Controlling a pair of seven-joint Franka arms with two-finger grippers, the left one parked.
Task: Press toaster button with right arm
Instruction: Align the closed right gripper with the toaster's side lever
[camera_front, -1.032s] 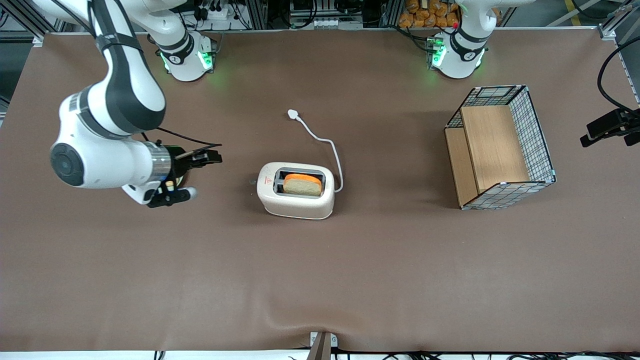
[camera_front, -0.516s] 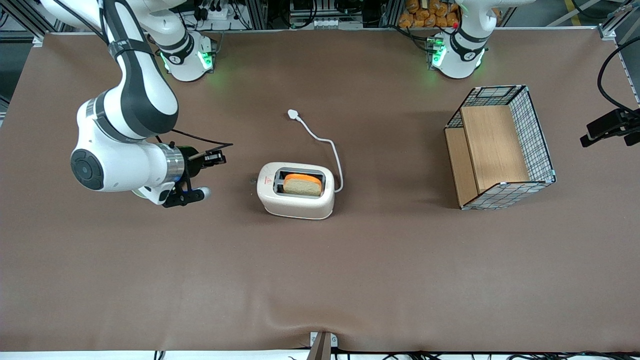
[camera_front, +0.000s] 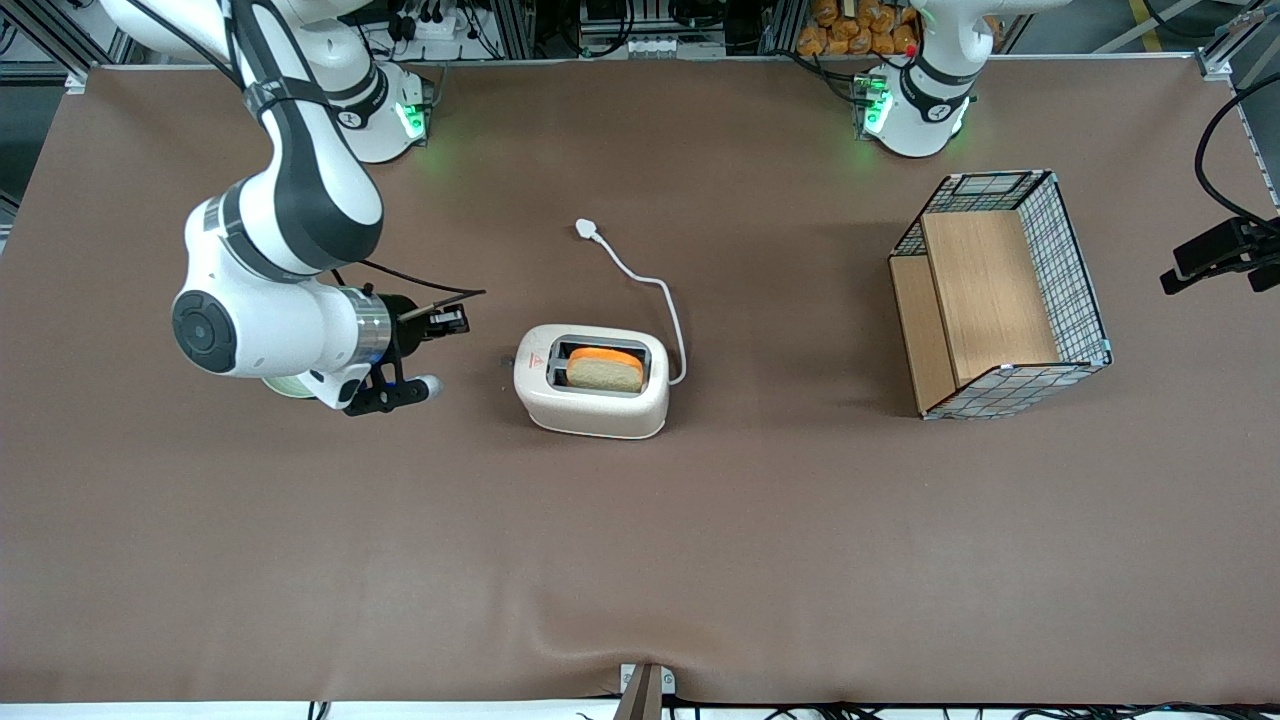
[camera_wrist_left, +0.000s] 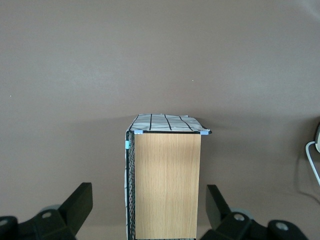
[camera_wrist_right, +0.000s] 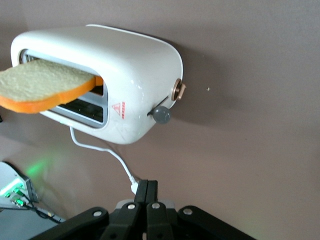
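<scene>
The toaster (camera_front: 591, 381) sits mid-desk with bread (camera_front: 605, 369) in its slot. Its button (camera_wrist_right: 162, 114) sticks out of the narrow end facing the working arm. The gripper (camera_front: 437, 353) hovers near that end, jaws clenched together, not touching.

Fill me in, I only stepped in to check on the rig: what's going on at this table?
The right arm is set to press the toaster button. Its hand, fingers shut and holding nothing, hovers higher than the toaster at its knob end, with a gap between them. The button is not yet touched, and a bread slice stands up out of the slot.
</scene>
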